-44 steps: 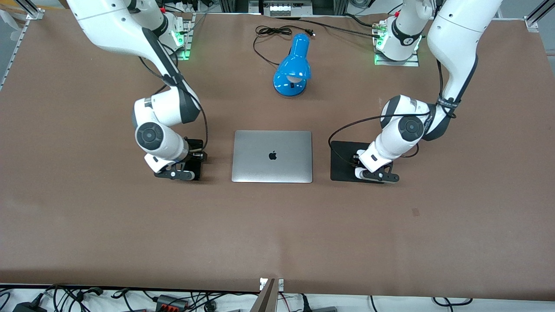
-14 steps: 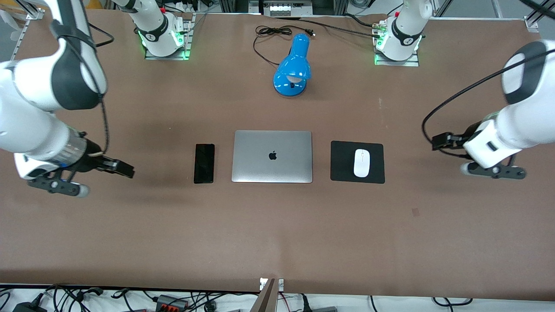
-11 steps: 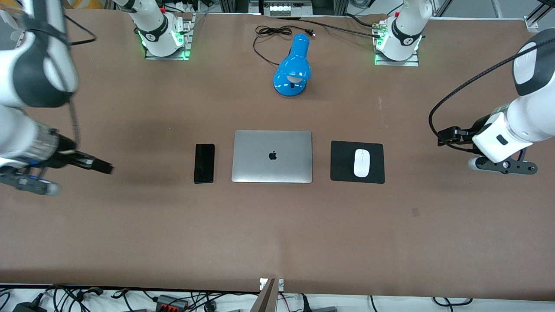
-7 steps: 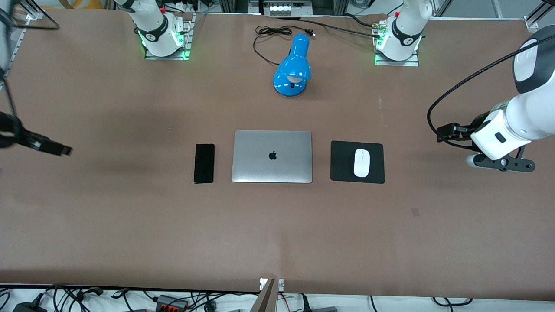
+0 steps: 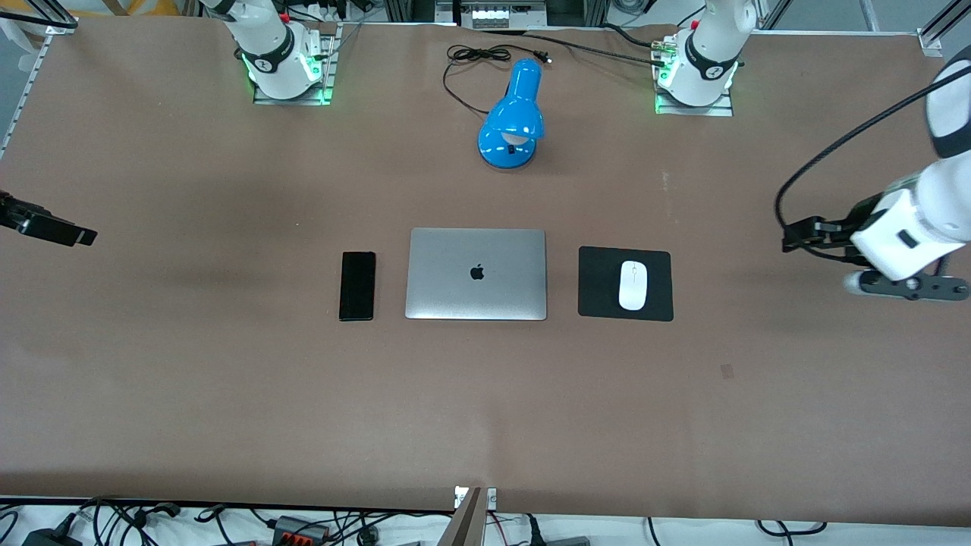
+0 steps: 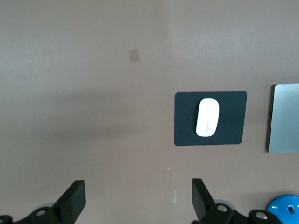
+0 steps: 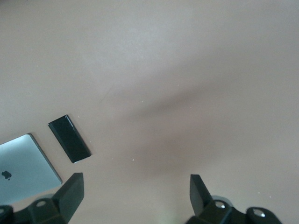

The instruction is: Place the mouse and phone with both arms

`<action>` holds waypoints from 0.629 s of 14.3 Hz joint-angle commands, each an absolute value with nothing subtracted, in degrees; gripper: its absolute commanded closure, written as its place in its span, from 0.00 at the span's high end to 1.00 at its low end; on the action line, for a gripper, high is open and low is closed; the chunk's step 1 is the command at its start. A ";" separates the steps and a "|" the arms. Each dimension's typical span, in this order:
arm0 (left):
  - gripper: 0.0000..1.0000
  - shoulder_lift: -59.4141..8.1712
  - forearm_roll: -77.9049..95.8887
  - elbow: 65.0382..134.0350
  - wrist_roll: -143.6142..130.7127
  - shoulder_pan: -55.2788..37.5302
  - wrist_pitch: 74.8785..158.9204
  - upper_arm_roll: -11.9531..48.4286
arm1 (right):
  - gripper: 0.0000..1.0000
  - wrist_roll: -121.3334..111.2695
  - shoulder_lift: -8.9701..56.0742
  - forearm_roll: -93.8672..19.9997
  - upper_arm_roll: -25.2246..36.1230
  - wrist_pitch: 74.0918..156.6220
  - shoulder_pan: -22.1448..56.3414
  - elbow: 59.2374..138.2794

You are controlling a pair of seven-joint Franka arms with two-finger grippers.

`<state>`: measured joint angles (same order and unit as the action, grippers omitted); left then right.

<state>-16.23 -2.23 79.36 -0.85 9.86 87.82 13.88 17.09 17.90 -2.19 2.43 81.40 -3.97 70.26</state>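
Two pincers are up in the air, both empty, fingers spread wide in their own wrist views. We see the left pincer (image 6: pixel 135 198) over bare counter (image 5: pixel 485 394) toward the left arm's end; the front view shows it too, fingers and all, near the frame edge. The right pincer (image 7: pixel 133 193) hangs over bare counter toward the right arm's end; the front view catches just its dark fingers at the frame edge.

We note the mouse (image 5: pixel 631 285), a small white glossy oval with a thin centre line, lying on a flat black square pad (image 5: pixel 599 292), inside its borders. The left wrist view shows the same pair, mouse (image 6: pixel 207 117) on pad (image 6: pixel 184 130), plus one edge of the laptop (image 6: pixel 285 119).

We note the phone (image 5: pixel 356 286), a slim black glossy rectangle, flat on the counter just beside the closed silver laptop (image 5: pixel 476 250), toward the right arm's end, not touching it. The right wrist view shows the phone (image 7: pixel 69 138) and a laptop corner (image 7: pixel 25 170).

Only the front view shows the whole blue glossy lamp (image 5: pixel 514 117) with its black cord (image 5: pixel 470 57), farther from the front camera than the laptop.
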 commanded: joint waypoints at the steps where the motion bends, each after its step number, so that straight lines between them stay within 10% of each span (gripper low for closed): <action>1: 1.00 -15.13 -2.98 77.87 -0.17 9.15 87.19 13.45 | 1.00 15.91 13.46 1.05 1.41 87.70 -3.78 75.04; 9: 1.00 2.01 0.44 97.27 0.18 -0.61 95.53 1.67 | 1.00 16.44 1.76 2.20 0.44 91.41 -5.45 89.47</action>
<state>-3.79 -0.76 88.27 -0.85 0.59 90.95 3.13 16.92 4.30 1.72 1.04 89.86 -4.08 86.07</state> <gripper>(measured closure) 0.000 0.000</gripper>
